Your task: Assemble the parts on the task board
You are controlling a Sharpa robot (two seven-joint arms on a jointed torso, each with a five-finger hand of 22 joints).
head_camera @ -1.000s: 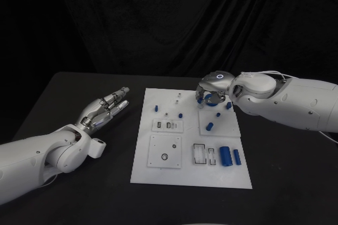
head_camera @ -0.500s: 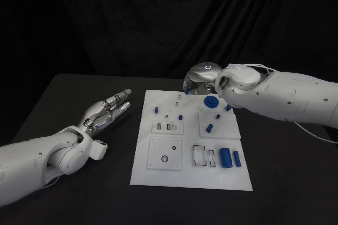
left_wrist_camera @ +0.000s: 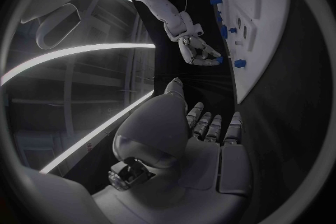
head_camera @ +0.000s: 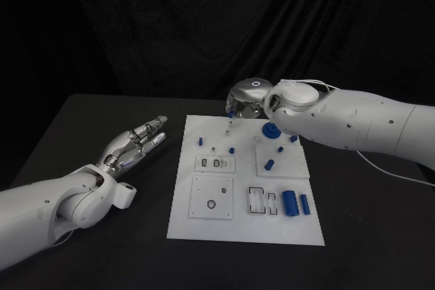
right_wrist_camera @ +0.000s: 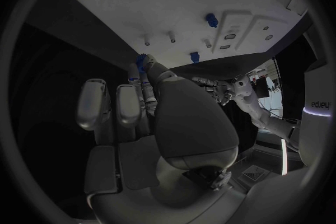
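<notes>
Head view: I look down from above the near edge of the task board [head_camera: 244, 227].
Left wrist view: from behind the left hand [left_wrist_camera: 210, 129], beside the board's edge, facing across it.
Right wrist view: close behind the right hand [right_wrist_camera: 150, 106], at the board's far edge.
Shared: the board.

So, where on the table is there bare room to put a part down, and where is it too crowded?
Bare black table lies right of the white task board, below the right arm. The board's near strip is also bare. The board's far end is crowded: two small pale pegs stand close together near the silver right hand, which holds a blue part. The silver left hand lies left of the board.
</notes>
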